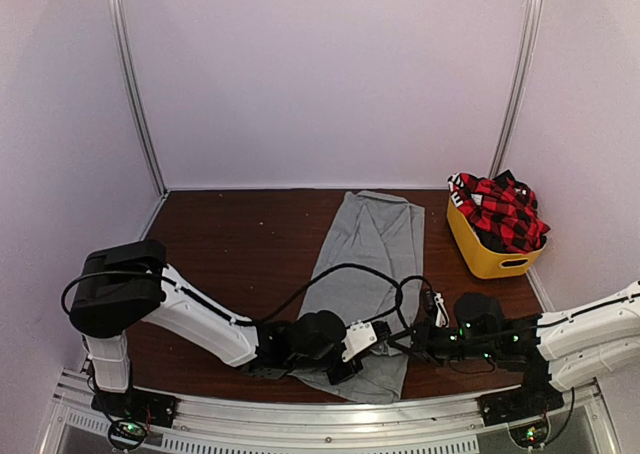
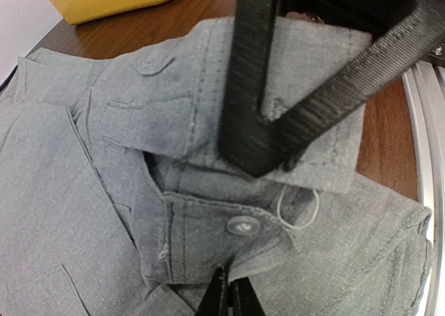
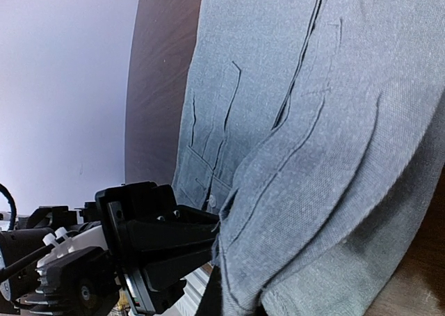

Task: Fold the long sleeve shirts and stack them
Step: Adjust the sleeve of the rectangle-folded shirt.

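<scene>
Left arm (image 1: 200, 319), right arm (image 1: 590, 334): white shells, black joints, looped black cables (image 1: 340, 272), green LEDs (image 1: 462, 329), ribbed black fingers (image 2: 250, 86).

Two long sleeve shirts are in view: one light-grey collared button-front cloth shirt (image 1: 365, 254) at the centre of the top view, and one red-and-black plaid cloth shirt (image 1: 500, 212) at the right. There is one yellow plastic tub (image 1: 485, 259), also at the right, and one dark brown wooden table (image 1: 230, 239). Two white-and-black robot arms show along the bottom: the left arm (image 1: 190, 314) at lower left, the right arm (image 1: 590, 334) at lower right. Two silver metal uprights stand at the back: the upper-left upright (image 1: 135, 84) and the upper-right upright (image 1: 520, 74). The left wrist view shows one round grey button (image 2: 241, 225).
</scene>
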Motion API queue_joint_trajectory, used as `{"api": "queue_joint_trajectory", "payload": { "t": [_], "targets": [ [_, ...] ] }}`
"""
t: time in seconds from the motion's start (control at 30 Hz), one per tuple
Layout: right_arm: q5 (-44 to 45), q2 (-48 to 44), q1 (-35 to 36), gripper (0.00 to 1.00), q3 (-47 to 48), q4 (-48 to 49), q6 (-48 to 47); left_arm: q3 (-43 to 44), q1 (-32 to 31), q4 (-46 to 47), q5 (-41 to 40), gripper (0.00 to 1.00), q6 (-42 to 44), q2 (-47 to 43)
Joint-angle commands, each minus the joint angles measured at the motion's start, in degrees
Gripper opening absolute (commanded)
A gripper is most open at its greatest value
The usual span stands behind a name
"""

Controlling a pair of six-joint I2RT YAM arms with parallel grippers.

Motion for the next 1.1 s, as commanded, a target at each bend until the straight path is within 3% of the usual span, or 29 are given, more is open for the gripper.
{"api": "queue_joint_trajectory", "payload": {
  "t": [0.0, 0.17, 0.5, 1.07],
  "targets": [
    [0.9, 0.2, 0.3, 0.0, -0.3, 0.5, 0.7, 1.4, -0.2, 0.0, -1.1, 0.0, 0.8, -0.6],
    [1.3, -0.6, 0.4, 0.1, -0.4, -1.5, 0.3, 0.8, -0.3, -4.5, -1.2, 0.0, 1.8, -3.5],
    [4.0, -5.9, 0.3, 0.41, -1.2, -10.0, -0.3, 3.4, -0.3, -17.5, -0.8, 0.0, 6.2, -7.0],
    [8.3, -13.3, 0.4, 0.51, -2.9, -19.4, -0.3, 7.4, -1.2, -28.2, -1.8, 0.0, 9.5, -7.1]
  ]
}}
